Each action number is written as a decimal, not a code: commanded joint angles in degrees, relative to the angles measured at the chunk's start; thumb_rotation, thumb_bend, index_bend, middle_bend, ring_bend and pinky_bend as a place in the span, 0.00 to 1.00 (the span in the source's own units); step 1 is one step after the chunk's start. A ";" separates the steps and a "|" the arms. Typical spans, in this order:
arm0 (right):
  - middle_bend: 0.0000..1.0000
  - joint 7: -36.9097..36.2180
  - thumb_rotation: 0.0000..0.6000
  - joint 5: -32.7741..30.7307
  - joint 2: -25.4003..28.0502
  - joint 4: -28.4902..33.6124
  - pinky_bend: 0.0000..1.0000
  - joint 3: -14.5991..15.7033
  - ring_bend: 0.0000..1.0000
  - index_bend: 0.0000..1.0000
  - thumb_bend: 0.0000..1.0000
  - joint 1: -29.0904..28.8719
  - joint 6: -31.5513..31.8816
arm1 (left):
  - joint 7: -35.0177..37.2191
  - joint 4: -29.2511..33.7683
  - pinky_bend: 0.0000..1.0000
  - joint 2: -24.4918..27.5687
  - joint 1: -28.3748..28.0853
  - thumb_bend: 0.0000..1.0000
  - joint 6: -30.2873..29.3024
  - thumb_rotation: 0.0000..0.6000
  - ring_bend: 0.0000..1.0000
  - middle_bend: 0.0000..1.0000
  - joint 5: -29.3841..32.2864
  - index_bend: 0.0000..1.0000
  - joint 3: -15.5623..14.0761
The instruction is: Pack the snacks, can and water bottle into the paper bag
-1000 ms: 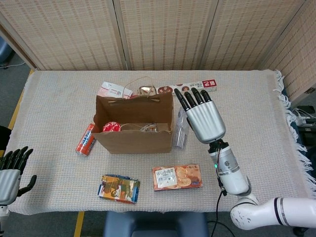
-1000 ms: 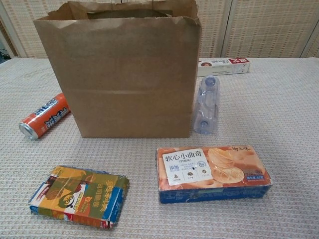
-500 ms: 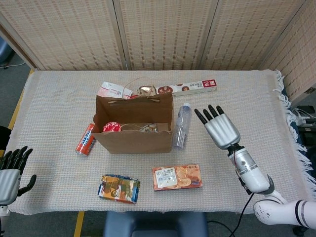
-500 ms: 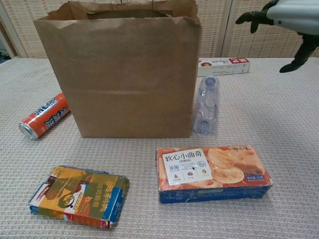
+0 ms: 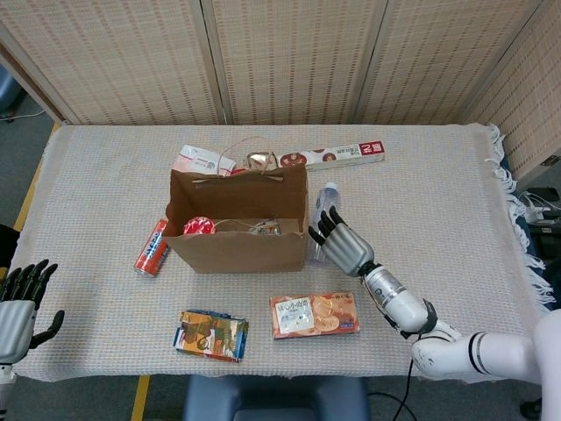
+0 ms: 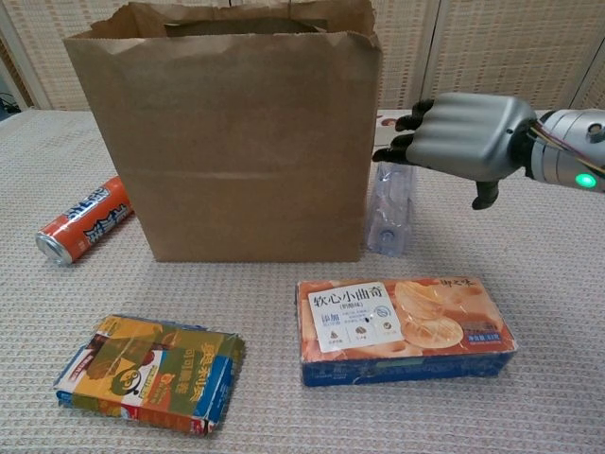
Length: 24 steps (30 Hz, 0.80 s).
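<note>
Since half a second ago the right hand [image 5: 344,246] has come down from mid-air at the right of the frame to hover over the water bottle [image 6: 389,208], fingers slightly spread and gently curled, holding nothing; whether the fingertips touch the bottle I cannot tell. Nothing else on the table has shifted.

Nearest the bottom edge of the head view lie two flat snack packs, well apart. One is a crumpled yellow, blue and red pack [image 5: 211,334] at lower left, its print too small to read. The other is an orange cookie box [image 6: 405,327] at lower centre, with Chinese lettering reading 软心小曲奇 and pictures of round biscuits.

At the lower left corner the left hand [image 5: 17,303] rests off the table edge, fingers apart and holding nothing.

In the middle of the frame stands one brown paper bag [image 5: 235,242], upright and open, with something red and white showing inside. One orange can [image 5: 152,246] lies on its side just left of the bag; its label is not legible. The single clear water bottle lies against the bag's right side.

Behind the bag, toward the top of the frame, lie a white and red packet [image 5: 200,160] and a long narrow red and white box [image 5: 337,154], both unreadable.
</note>
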State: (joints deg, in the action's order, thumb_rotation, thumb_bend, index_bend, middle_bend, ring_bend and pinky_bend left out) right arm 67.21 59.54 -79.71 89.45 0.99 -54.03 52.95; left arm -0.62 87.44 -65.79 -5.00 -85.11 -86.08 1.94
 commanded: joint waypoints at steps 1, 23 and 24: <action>0.15 0.68 1.00 -1.04 -1.84 -2.10 0.12 0.31 0.05 0.00 0.00 -0.97 -1.11 | 0.04 0.02 0.00 0.03 -0.02 0.39 0.04 1.00 0.00 0.00 0.02 0.06 0.01; 0.15 -6.28 1.00 3.32 -13.35 -19.83 0.13 1.03 0.05 0.00 0.00 -0.64 -3.68 | -0.08 -0.02 0.00 -0.08 -0.04 0.39 0.06 1.00 0.00 0.00 0.14 0.06 0.06; 0.15 -6.27 1.00 3.64 -13.67 -20.17 0.13 0.98 0.06 0.00 0.00 -0.59 -3.39 | -0.07 -0.03 0.00 -0.07 -0.04 0.39 0.06 1.00 0.00 0.00 0.13 0.06 0.07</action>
State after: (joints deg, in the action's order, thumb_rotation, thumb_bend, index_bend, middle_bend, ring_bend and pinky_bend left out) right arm 60.92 62.87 -93.05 69.60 2.04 -54.68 49.30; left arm -0.68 87.40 -65.86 -5.04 -85.05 -85.95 2.01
